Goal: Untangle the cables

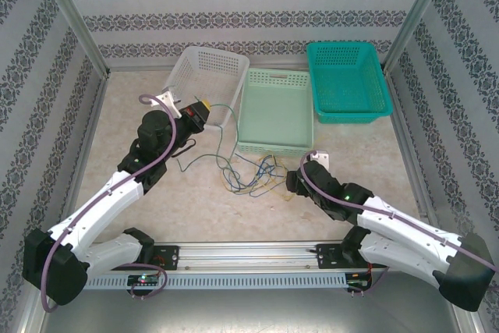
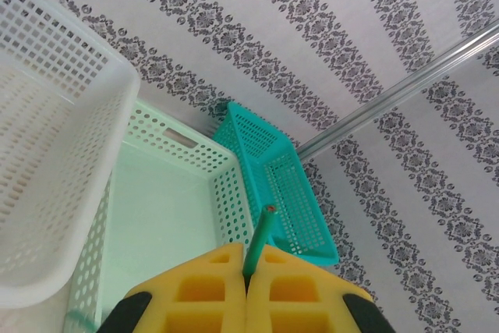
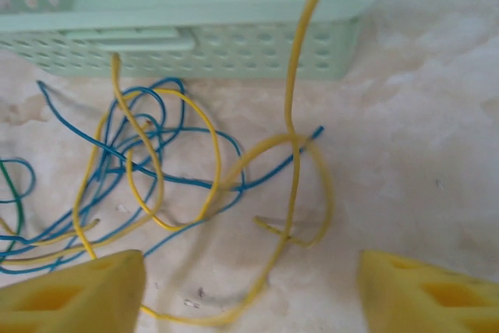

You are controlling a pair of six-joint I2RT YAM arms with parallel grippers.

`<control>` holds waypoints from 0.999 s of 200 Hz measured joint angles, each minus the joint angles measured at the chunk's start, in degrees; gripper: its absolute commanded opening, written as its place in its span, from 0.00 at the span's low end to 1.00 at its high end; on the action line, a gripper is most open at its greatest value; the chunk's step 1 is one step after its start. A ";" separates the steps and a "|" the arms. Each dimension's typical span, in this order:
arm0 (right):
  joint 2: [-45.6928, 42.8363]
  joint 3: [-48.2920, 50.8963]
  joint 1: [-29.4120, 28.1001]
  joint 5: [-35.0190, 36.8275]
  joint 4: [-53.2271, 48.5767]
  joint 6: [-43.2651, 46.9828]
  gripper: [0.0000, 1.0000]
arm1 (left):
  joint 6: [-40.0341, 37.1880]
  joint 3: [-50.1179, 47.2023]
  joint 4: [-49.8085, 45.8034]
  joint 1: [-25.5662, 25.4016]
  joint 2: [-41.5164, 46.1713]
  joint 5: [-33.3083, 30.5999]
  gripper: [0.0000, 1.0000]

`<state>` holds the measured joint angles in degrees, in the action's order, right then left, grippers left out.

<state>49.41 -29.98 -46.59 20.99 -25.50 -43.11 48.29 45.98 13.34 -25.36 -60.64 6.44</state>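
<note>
Cables (image 1: 249, 173) sprawl on a marbled tabletop (image 1: 195, 212) between damask-striped walls (image 1: 234, 13).

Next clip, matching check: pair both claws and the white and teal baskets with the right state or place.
1 left claw
2 right claw
3 white basket
4 teal basket

a open above the tangled cables
b rightmost basket
c shut on green cable
d leftmost basket

Pairs: 1-c, 2-a, 3-d, 4-b
</note>
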 measured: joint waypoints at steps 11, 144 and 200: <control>-0.46 -0.90 0.00 0.02 0.00 0.94 0.87 | 0.15 0.00 0.04 0.00 0.00 0.37 0.00; 3.87 -13.90 -0.02 -6.45 9.11 8.74 0.86 | 1.88 2.34 2.80 -0.42 -6.71 6.49 0.00; 15.65 -22.53 0.28 -16.44 14.71 13.03 0.76 | -2.97 6.47 -0.79 -2.08 -7.41 7.80 0.00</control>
<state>65.06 -52.51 -46.30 4.56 -10.79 -30.09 45.32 52.45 12.56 -27.44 -68.05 14.24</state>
